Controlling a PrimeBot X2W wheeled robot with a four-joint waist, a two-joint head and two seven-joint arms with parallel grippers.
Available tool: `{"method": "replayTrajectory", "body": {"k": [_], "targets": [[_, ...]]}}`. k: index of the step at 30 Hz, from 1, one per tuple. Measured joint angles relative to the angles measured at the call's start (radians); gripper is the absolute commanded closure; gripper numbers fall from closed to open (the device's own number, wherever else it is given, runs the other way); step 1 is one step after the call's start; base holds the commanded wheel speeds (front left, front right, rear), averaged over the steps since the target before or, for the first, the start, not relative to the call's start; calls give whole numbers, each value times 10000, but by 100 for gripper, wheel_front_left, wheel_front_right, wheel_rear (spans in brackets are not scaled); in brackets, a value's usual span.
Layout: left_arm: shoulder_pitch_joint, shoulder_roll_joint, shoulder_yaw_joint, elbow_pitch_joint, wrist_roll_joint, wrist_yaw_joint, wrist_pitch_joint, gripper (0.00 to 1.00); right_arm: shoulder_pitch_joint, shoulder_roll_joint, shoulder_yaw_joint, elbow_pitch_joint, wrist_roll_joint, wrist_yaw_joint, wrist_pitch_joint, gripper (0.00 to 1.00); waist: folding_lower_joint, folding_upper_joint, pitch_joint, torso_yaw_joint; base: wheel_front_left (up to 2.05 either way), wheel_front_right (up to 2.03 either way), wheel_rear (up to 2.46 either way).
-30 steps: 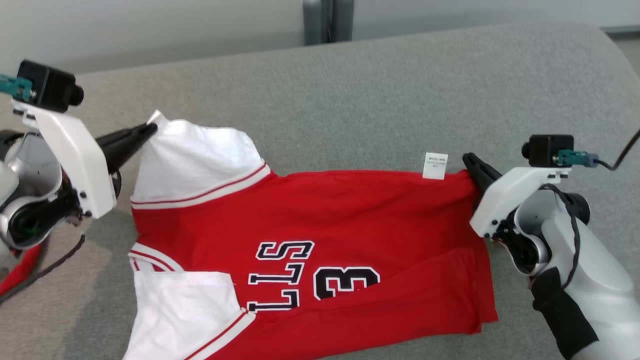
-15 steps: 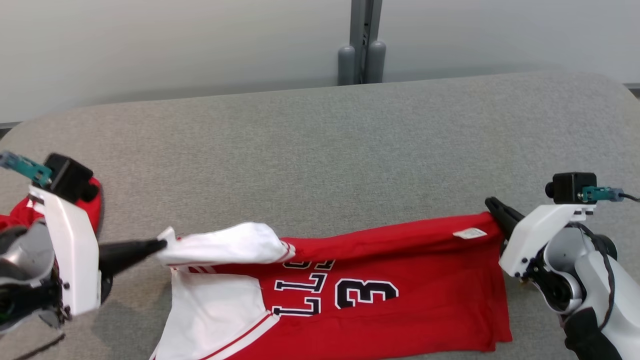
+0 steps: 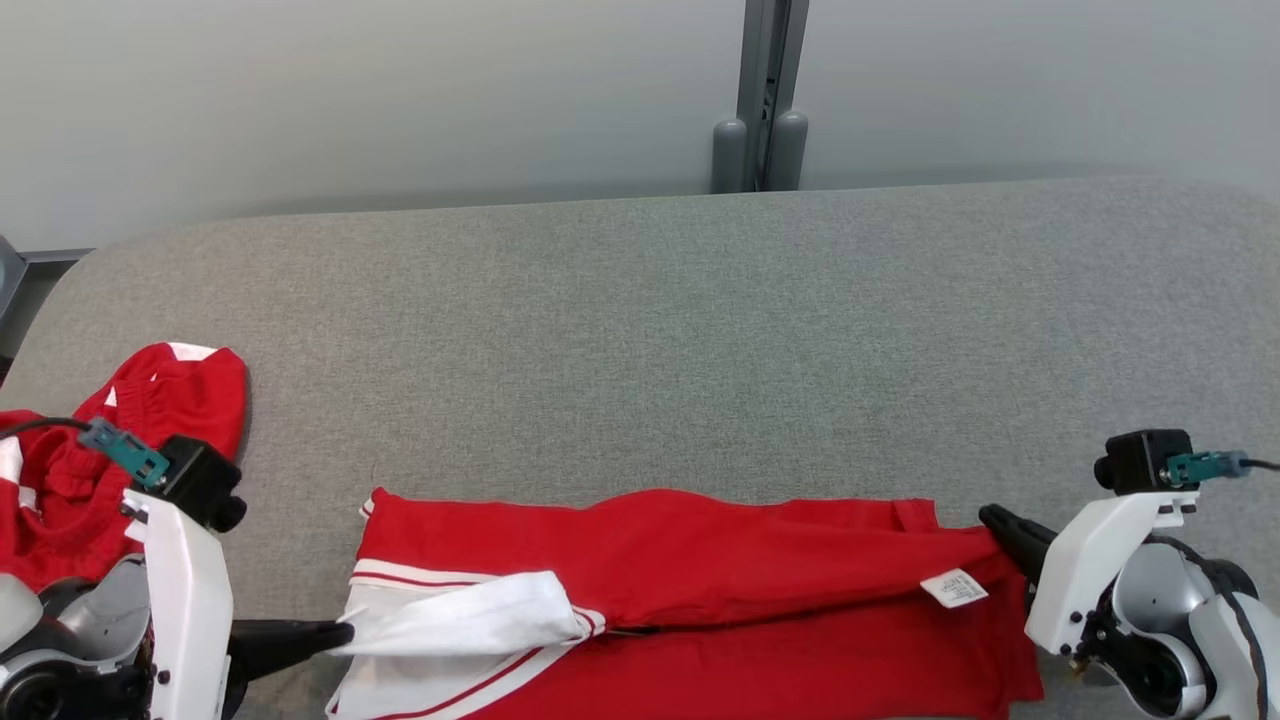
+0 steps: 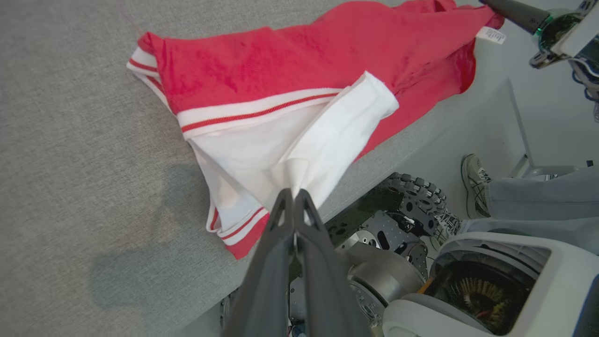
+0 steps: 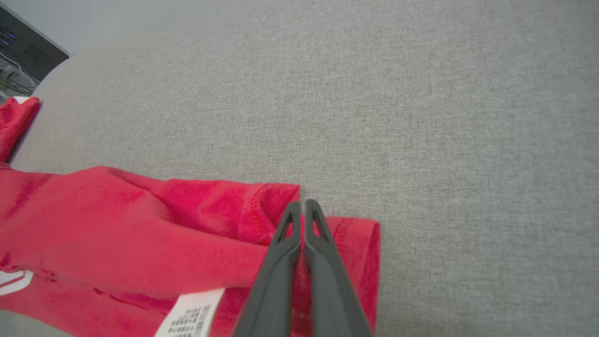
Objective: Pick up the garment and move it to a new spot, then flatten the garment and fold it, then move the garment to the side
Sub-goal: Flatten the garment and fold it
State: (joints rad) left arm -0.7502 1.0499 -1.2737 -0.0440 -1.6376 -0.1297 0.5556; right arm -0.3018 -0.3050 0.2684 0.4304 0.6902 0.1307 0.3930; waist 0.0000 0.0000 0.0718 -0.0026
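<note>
The garment (image 3: 700,560), a red jersey with white sleeves, lies doubled over along the near edge of the grey table (image 3: 640,330). My left gripper (image 3: 345,632) is shut on the tip of a white sleeve (image 4: 323,140), with the fingers (image 4: 285,234) pressed together on the cloth. My right gripper (image 3: 985,515) is shut on the red hem corner (image 5: 281,206), beside a white label (image 5: 192,318). In the left wrist view the garment (image 4: 290,61) lies just inside the table edge, and the right gripper (image 4: 510,9) shows at its far end.
A second red and white garment (image 3: 100,450) is bunched at the table's left end. A grey post (image 3: 765,100) stands behind the table against the wall. Below the table edge are the robot's wheeled base (image 4: 412,192) and a person's shoe (image 4: 475,180).
The head camera has tilted up. Both grippers have drawn the held edge back toward the near side, laying the upper layer over the lower one and covering the lettering.
</note>
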Motion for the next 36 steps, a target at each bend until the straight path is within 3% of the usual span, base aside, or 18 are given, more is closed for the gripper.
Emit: {"method": "replayTrajectory", "body": {"k": [8,9,10,11,12,13,20,27,32,36], "targets": [[550,-336,-21,267,-54,-2,255,100,730,355,-249,-727,-759,0,765,100,-1,0,-17,-17,0,0,0],[602,-387,-21,337,-21,-2,276,71,778,424,-274,-763,-842,0,863,100,0,0,-14,-22,0,0,0],[662,-451,-23,431,25,-2,332,22,822,489,-313,-796,-915,0,947,98,0,0,-15,-28,0,0,0],[708,-504,-35,499,63,-2,395,0,867,537,-353,-836,-991,0,1012,69,0,0,-19,-35,0,0,0],[731,-546,-38,560,79,-2,431,0,887,570,-391,-886,-1058,0,1093,11,0,0,-28,-45,0,0,0],[757,-570,-35,591,77,-2,460,0,907,593,-458,-930,-1137,0,1160,0,0,0,-40,-57,0,0,0],[730,-439,399,663,217,-2,-125,0,1091,756,-1308,-1712,-1649,0,878,0,0,0,-294,-169,0,0,0],[576,-192,1273,589,1156,15,-2558,0,1420,1361,-2683,-2529,-2086,0,-1012,0,0,0,-591,-277,0,0,0],[1148,-251,1668,399,1923,909,-4834,0,1951,1962,-3607,-2393,-2596,0,-2483,0,-1,0,-701,-272,0,0,0],[1843,-339,2184,334,2228,2499,-6974,0,2240,2245,-3586,-2077,-2819,0,-3611,0,-1,0,-723,-245,0,0,0]]}}
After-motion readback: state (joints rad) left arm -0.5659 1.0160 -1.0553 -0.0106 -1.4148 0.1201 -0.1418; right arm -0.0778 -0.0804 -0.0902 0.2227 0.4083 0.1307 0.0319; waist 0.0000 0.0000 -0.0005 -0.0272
